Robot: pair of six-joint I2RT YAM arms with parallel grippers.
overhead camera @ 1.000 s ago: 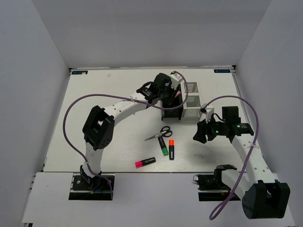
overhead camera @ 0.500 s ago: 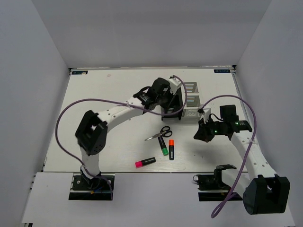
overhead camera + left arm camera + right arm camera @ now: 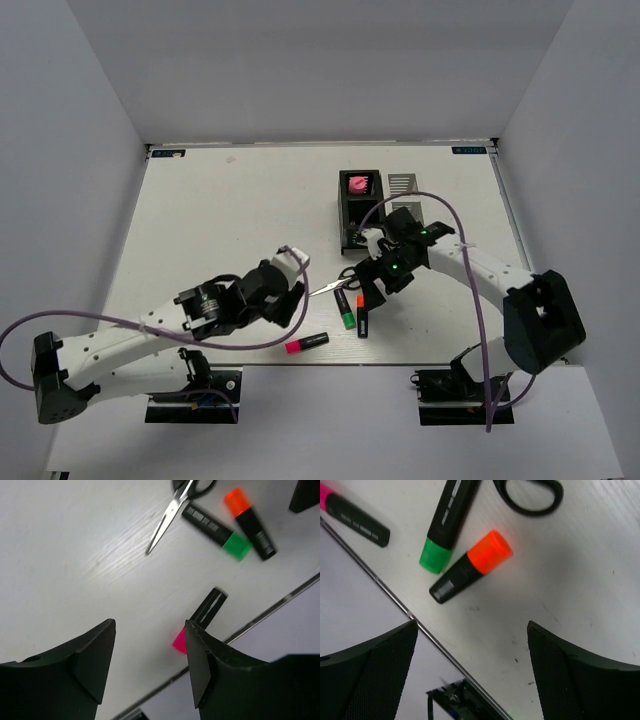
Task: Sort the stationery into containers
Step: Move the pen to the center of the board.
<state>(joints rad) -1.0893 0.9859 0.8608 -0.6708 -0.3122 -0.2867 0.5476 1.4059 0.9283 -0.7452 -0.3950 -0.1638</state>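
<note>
The scissors (image 3: pixel 343 281) lie flat on the white table (image 3: pixel 220 220), blades shut and handles towards the right arm. Both arms have their heads low, one on either side of the scissors.

The left gripper (image 3: pixel 292 298) hangs on the left-arm side of the scissors. In its wrist camera its fingers (image 3: pixel 95 655) stand apart with mostly bare table between them. The pink-capped highlighter (image 3: pixel 207 611) lies nearer the front edge than the scissors, its cap just beside one of those fingers. I can't tell whether they touch.

The right gripper (image 3: pixel 370 288) sits at the handle end of the scissors. Its fingers (image 3: pixel 375 665) are spread wide and hold nothing. The green-capped highlighter (image 3: pixel 451 517) lies just on the near side of the scissors. The orange-capped highlighter (image 3: pixel 469 569) is just beside it, its cap close against the green one's body.

Beyond the scissors, towards the back wall, the black organizer (image 3: pixel 359 213) stands upright. Something pink (image 3: pixel 357 184) shows in its far compartment. The white organizer (image 3: pixel 402 184) is next to it, mostly hidden by the right arm.
</note>
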